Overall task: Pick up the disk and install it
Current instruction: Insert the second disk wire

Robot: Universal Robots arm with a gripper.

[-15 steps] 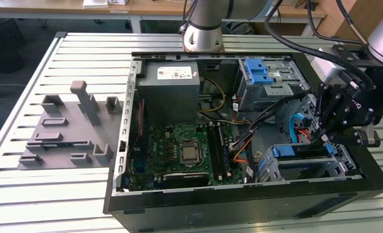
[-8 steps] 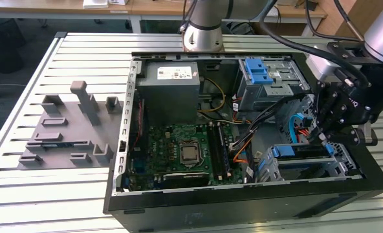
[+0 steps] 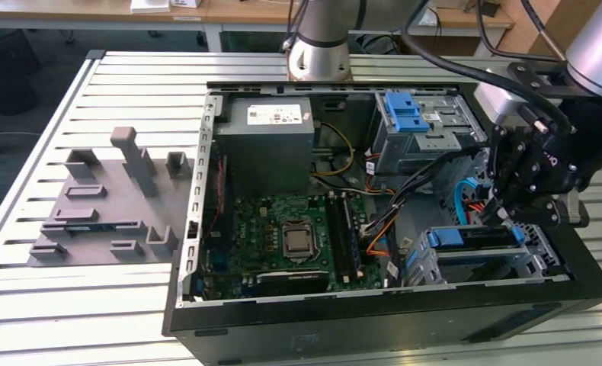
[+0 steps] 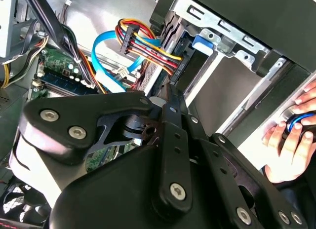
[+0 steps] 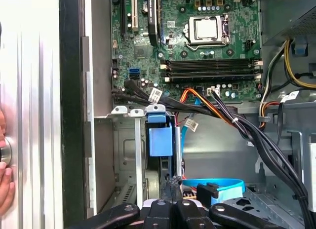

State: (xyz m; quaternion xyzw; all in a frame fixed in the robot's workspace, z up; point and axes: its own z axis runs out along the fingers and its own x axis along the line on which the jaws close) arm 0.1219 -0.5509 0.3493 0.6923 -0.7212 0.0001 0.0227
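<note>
The claw (image 3: 522,217) is hovering over the drive cage (image 3: 484,255); whether it is gripping anything I cannot tell. The disk (image 5: 160,140) is seemingly sitting in its bay.

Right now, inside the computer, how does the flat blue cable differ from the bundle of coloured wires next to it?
In the second wrist view, the blue cable is a single flat band in one colour; the wire bundle is many thin round strands in red, yellow, orange and black. The blue cable bends in an open loop, while the wire bundle runs together from a dark plug. Both lie beside the drive cage.
</note>
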